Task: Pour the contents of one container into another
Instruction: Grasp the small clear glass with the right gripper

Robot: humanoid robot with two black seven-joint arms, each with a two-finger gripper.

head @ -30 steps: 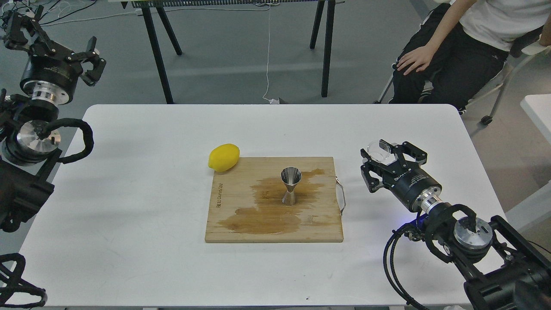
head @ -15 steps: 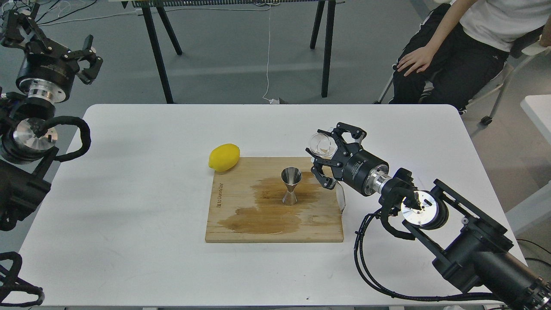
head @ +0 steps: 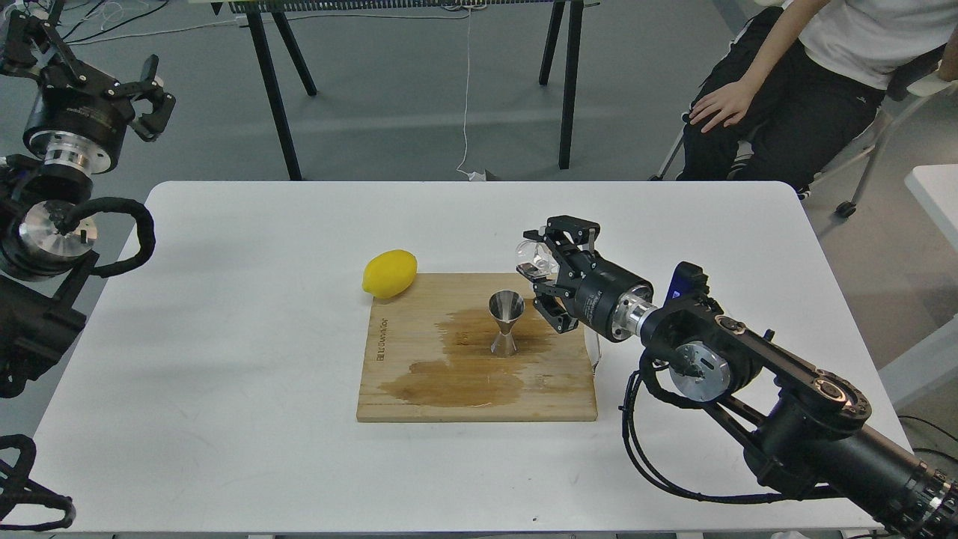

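A shiny steel jigger (head: 506, 322) stands upright on the wooden cutting board (head: 419, 389), in the middle of a dark wet stain. My right gripper (head: 550, 273) is shut on the small clear glass cup (head: 534, 257), holding it tipped on its side just right of and slightly above the jigger's mouth. The cup's rim points left toward the jigger without touching it. My left gripper (head: 97, 52) is raised off the table at the far left, open and holding nothing.
A yellow lemon (head: 389, 274) lies at the board's back left corner. The board has a metal handle (head: 595, 352) on its right edge. A seated person (head: 793, 82) is behind the table at the right, and black table legs (head: 273, 82) stand beyond the far edge.
My right arm has swung left with the glass cup, from the table's right side to beside the jigger, tipping the cup over. The left arm has drifted slightly left and up.
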